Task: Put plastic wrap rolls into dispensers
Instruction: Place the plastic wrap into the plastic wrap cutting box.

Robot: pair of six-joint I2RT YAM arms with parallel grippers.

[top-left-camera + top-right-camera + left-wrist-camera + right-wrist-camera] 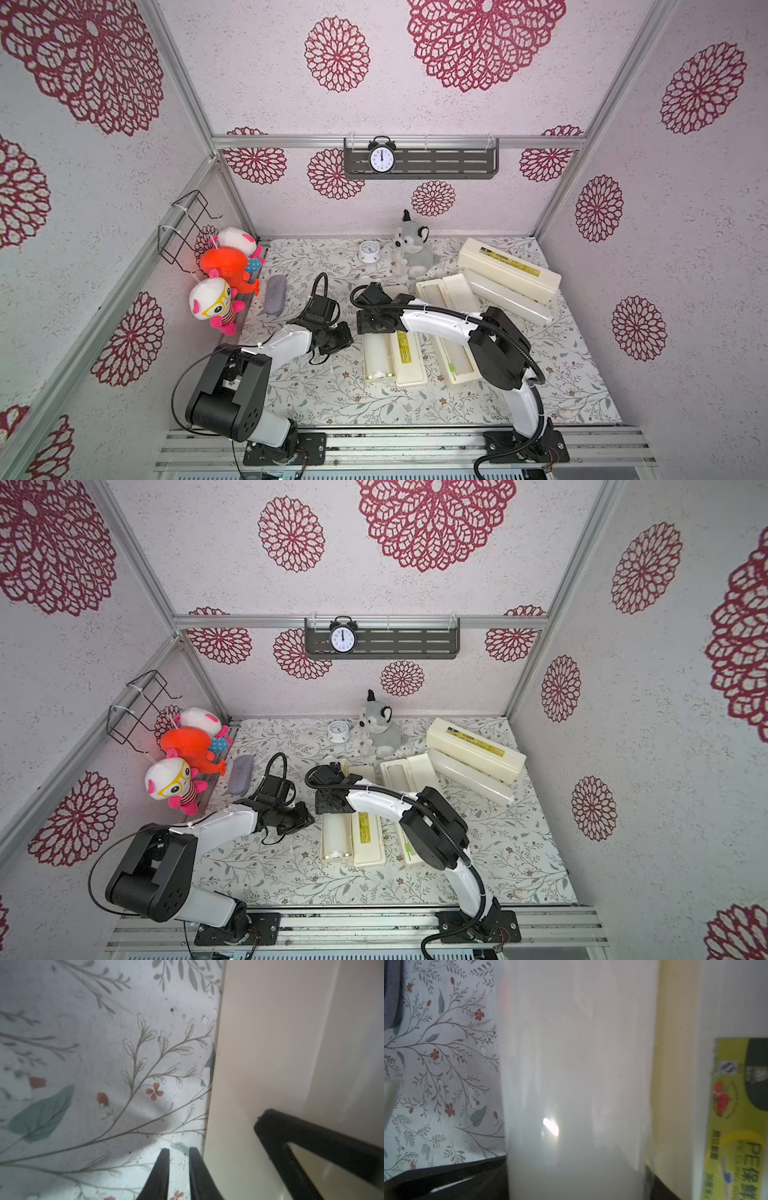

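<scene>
Between the jaws of the right gripper (pixel 374 326) sits one plastic wrap roll (pixel 575 1084), lying lengthwise in an open dispenser (pixel 675 1064). The jaws flank the roll on both sides, can't tell if clamped or just clear of it. Past the roll from those jaws, the flipped-back lid shows its yellow-green label (pixel 737 1126). Left gripper (pixel 179 1150): jaws slightly open, nothing in them, low over the floral worktop (pixel 83 1043), just beside that same dispenser. Off to the right of the right jaws: a second open dispenser (pixel 455 291), and further out a loose roll (pixel 507 298) right beside a closed dispenser (pixel 505 270).
</scene>
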